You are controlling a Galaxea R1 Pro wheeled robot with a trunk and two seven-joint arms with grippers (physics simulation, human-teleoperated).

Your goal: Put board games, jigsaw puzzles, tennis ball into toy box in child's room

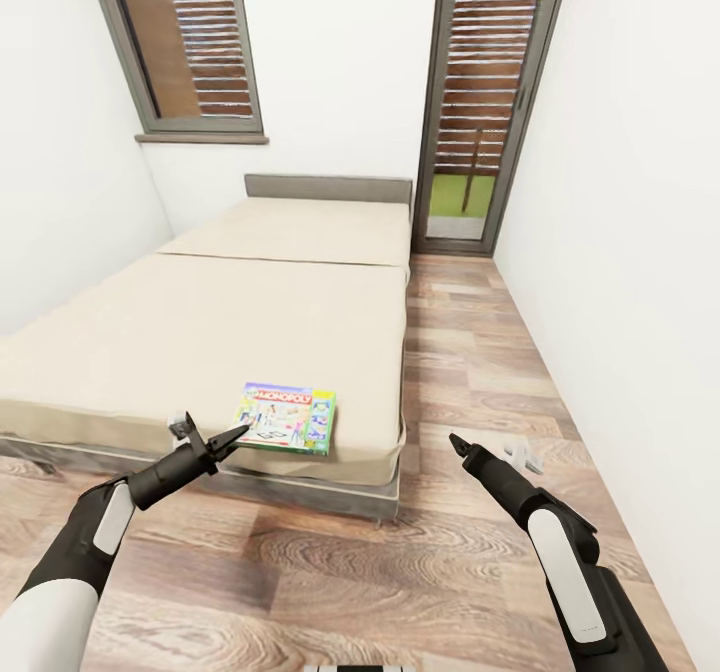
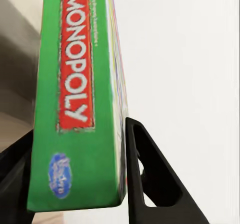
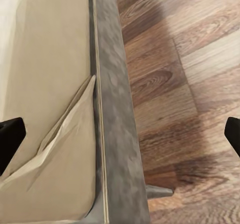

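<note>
Between left gripper (image 2: 75,184) fingers: Monopoly box (image 1: 286,418), clamped across thin green edge (image 2: 75,109), lying at bed (image 1: 200,322) corner. Stiff, light cardboard, likely slick; grip deeper. Right gripper (image 3: 120,134) spread wide, empty, above bed frame.

A low wide bed (image 1: 250,322) stands on the wood-plank floor (image 1: 470,352), its head against the far white wall. The plain beige mattress comes in two sections — a seam runs across between them — and rests on a grey frame (image 3: 112,134) with a grey headboard (image 1: 328,188). Near the foot-end edge of the mattress lies one flat Monopoly box (image 1: 286,417), green-sided and colourfully printed. From the right wrist view a corner of the mattress cover folds loosely at the frame — a short grey leg (image 3: 160,190) meets the planks below.
</note>
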